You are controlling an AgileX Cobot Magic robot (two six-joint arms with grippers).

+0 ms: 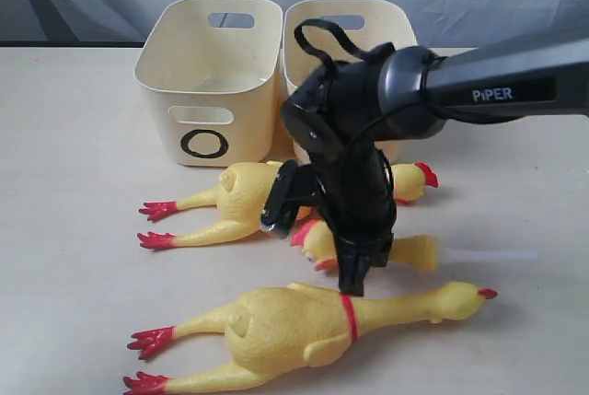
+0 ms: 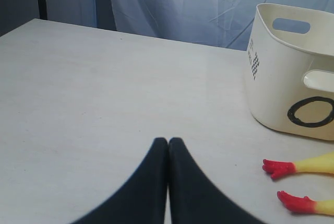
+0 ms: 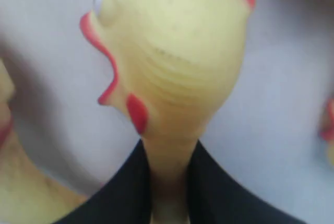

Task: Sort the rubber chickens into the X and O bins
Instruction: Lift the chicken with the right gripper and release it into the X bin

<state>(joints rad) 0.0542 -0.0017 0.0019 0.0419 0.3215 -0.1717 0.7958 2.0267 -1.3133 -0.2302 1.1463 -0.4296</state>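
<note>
Right gripper (image 3: 169, 153) clamps small chicken (image 3: 172, 67) by its neck (left gripper (image 2: 168, 143) closed, elsewhere).

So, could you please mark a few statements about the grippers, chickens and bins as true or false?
1. The right gripper grips the small chicken by its neck. True.
2. The left gripper holds a chicken. False: it is shut on nothing, over the table.
3. A chicken lies in the O bin. False: no chicken shows inside it.
4. The largest chicken lies at the front of the exterior view. True.
</note>
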